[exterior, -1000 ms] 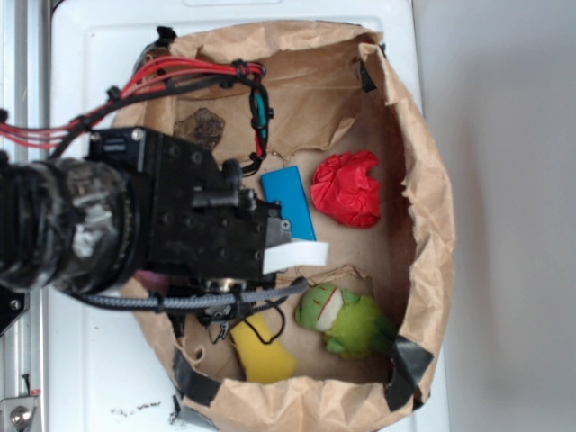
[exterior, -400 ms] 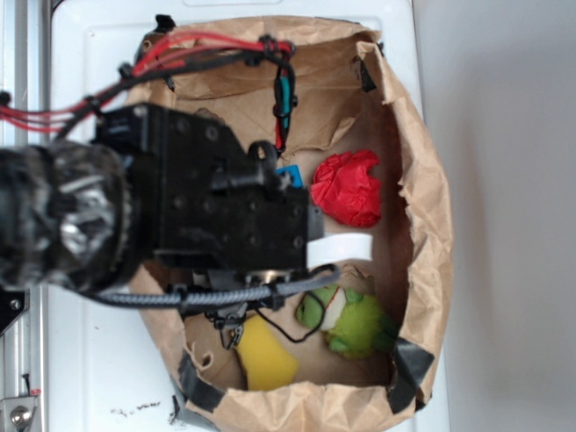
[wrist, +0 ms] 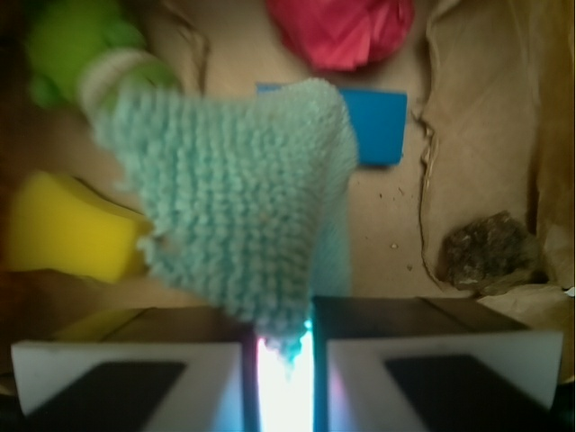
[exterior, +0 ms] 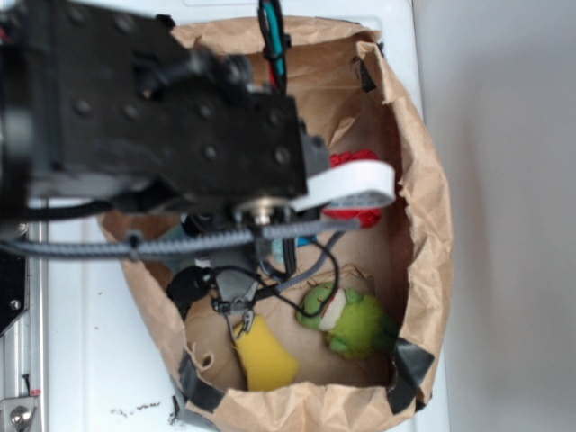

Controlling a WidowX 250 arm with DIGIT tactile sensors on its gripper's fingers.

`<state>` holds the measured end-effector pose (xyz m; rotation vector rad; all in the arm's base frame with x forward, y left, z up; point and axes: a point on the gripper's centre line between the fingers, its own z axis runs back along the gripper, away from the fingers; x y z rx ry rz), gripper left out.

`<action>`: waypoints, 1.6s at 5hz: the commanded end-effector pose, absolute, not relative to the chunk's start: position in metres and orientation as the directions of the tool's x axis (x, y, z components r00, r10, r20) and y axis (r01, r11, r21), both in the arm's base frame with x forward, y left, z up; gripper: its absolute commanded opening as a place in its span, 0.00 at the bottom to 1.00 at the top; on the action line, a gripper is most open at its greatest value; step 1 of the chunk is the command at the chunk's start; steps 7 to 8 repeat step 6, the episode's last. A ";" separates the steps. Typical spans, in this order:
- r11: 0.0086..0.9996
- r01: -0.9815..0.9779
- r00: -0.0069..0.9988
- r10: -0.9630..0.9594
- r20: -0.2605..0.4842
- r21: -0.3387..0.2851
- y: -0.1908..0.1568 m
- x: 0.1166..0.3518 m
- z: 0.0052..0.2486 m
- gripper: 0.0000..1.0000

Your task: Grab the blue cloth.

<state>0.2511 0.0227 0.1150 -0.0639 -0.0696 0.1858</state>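
Note:
The blue cloth (wrist: pixel 238 193), a pale teal terry towel, hangs in the wrist view with one corner pinched between my fingers. The rest of it drapes out over the floor of the brown paper bag. My gripper (wrist: pixel 283 328) is shut on that corner, and its white pads (wrist: pixel 135 364) sit close together. In the exterior view the black arm looms large over the bag and hides the cloth. A white strip on the arm sticks out to the right, over the red wad.
On the bag floor lie a bright-blue block (wrist: pixel 378 121), a red cloth wad (wrist: pixel 342 31), a green plush toy (exterior: pixel 346 317), a yellow sponge (exterior: pixel 264 355) and a dark lump (wrist: pixel 490 252). The crumpled bag wall (exterior: pixel 427 180) rings them all.
The arm has risen toward the camera and shifted right and toward the top of the view. It now covers the blue block and part of the red wad.

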 end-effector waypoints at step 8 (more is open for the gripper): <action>0.976 -0.212 0.943 0.218 0.251 -0.051 0.002 0.269 0.162 0.00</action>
